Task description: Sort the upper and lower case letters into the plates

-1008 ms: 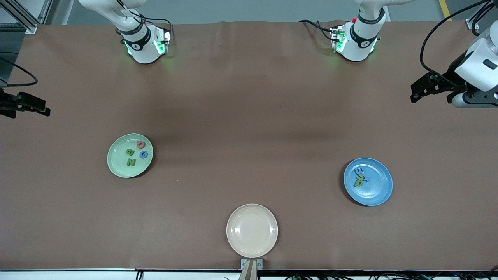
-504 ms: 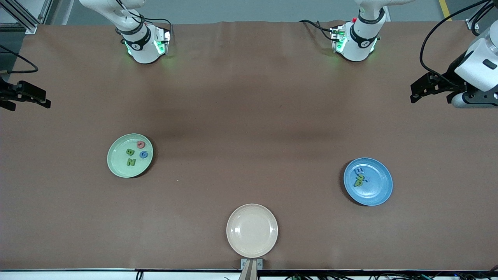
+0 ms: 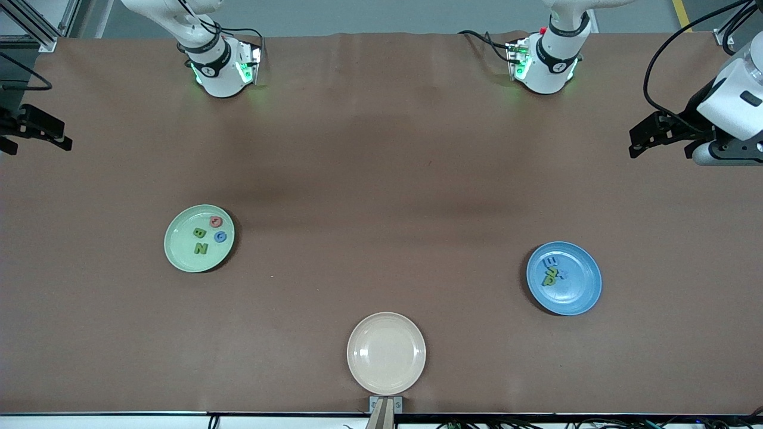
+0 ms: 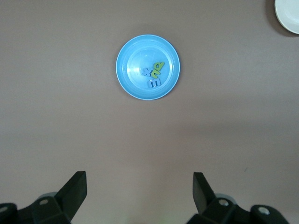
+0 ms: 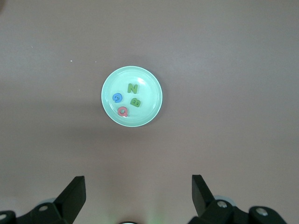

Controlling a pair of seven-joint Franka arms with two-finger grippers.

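Observation:
The pale green plate [image 3: 179, 245] lies toward the right arm's end of the table and holds several letters [image 3: 201, 248]: green, blue and red. It also shows in the right wrist view [image 5: 150, 88] with its letters [image 5: 132, 88]. The blue plate [image 3: 579, 287] lies toward the left arm's end and holds a small cluster of blue and green letters [image 3: 553, 273]. It also shows in the left wrist view [image 4: 133, 58]. My left gripper [image 3: 634, 143] [image 4: 140, 179] is open and empty over bare table at its end. My right gripper [image 3: 59, 134] [image 5: 138, 183] is open and empty over bare table at its end.
An empty beige plate [image 3: 369, 369] lies at the table's edge nearest the front camera, between the two task plates; its rim shows in a corner of the left wrist view [image 4: 288, 18]. The arms' bases [image 3: 220, 65] [image 3: 545, 59] stand along the table's edge farthest from the front camera.
My right gripper has moved toward the robots' edge of the table, still open and empty. The left gripper, the plates and the letters have not moved.

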